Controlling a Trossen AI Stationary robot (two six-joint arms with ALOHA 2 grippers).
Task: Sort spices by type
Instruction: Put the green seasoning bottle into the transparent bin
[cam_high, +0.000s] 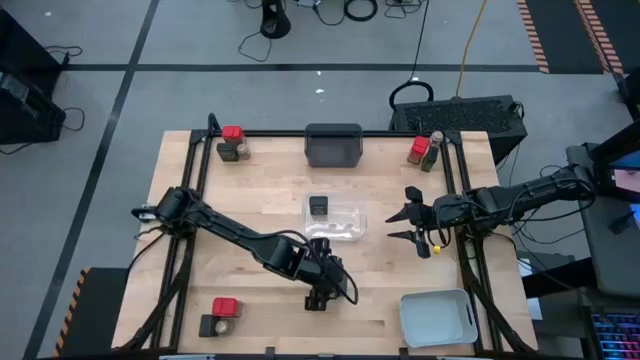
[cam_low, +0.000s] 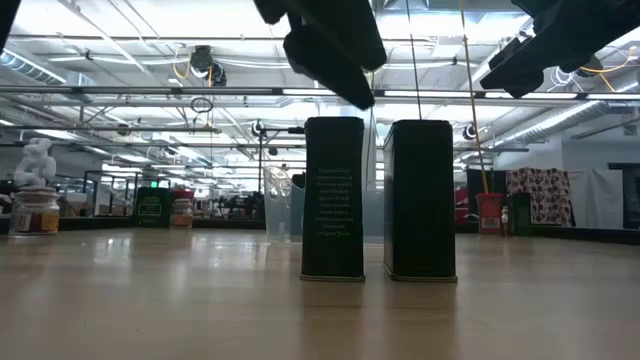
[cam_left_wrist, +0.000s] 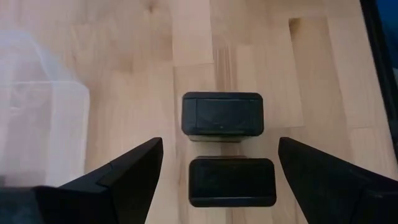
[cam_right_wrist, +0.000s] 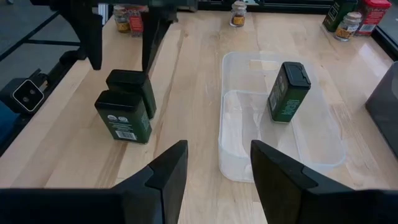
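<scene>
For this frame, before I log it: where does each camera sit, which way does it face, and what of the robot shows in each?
High view: above the table, looking straight down; both arms, left gripper open over the two black tins, right gripper beside the clear tray.
Low view: table height, level across; arm undersides above the tins.
Left wrist view: looks down past its open fingers at both tins.
Right wrist view: looks across the table past its fingers at tray and tins.
All views but the high one share the tin pair.
</scene>
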